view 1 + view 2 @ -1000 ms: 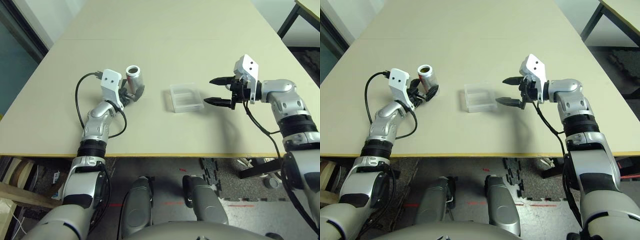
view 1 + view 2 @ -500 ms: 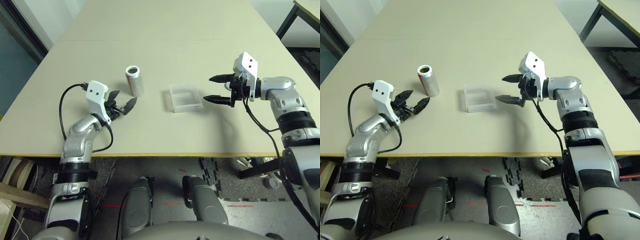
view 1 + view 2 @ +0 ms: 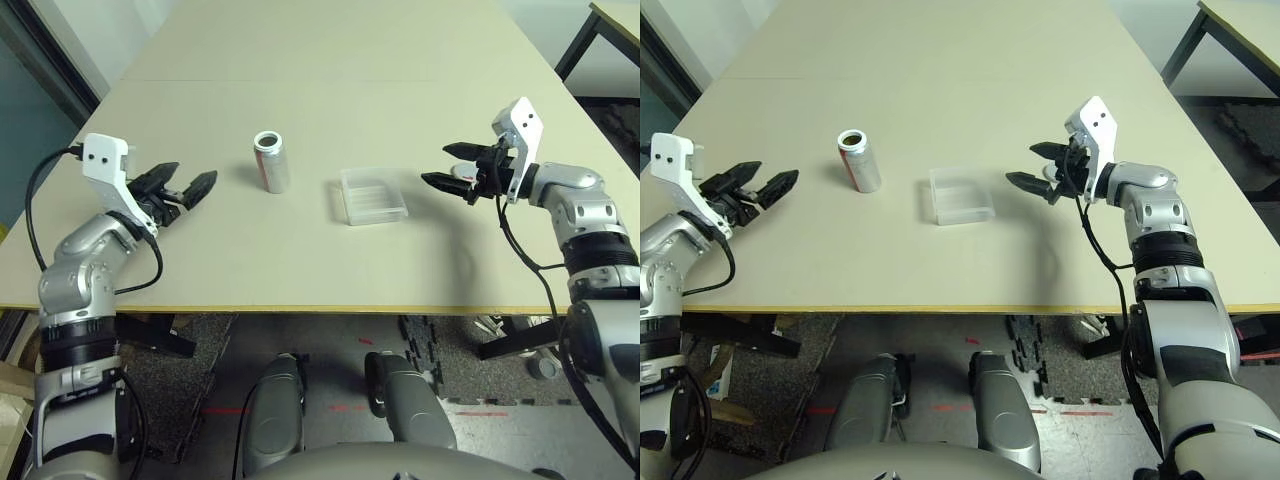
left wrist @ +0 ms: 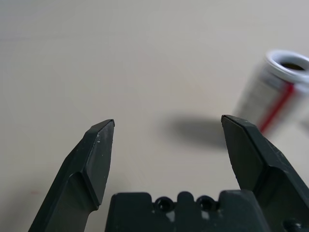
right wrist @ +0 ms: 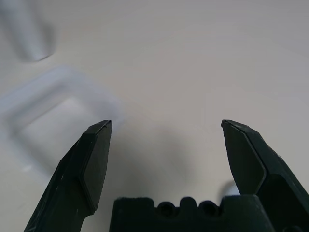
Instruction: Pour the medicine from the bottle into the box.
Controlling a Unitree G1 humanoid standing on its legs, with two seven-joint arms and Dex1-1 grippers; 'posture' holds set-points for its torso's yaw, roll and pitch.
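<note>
So, with the box used as the landmark, well off to its left the left gripper (image 3: 197, 170) is held over the table (image 3: 330, 110), with its two black fingers spread wide and nothing gripped between them. A black cable (image 3: 32, 190) is looped beside that wrist, even further left of the box.

Between that gripper and the box, the bottle (image 3: 272, 170) is found, stood upright on the table just to the left of the box and a bit farther from the robot. It's untouched by either gripper, its white rim is faced upward with a dark opening, and some red can be seen on its silvery side.

The box (image 3: 375, 216) itself is set flat on the table, clear plastic, open side up, with ridges seen on the bottom.

To the right of the box, the right gripper (image 3: 435, 163) is held with its fingers also parted and nothing clasped. Right of the box too, a small pale round thing (image 5: 231, 189) is partly hidden behind one of those fingers.
</note>
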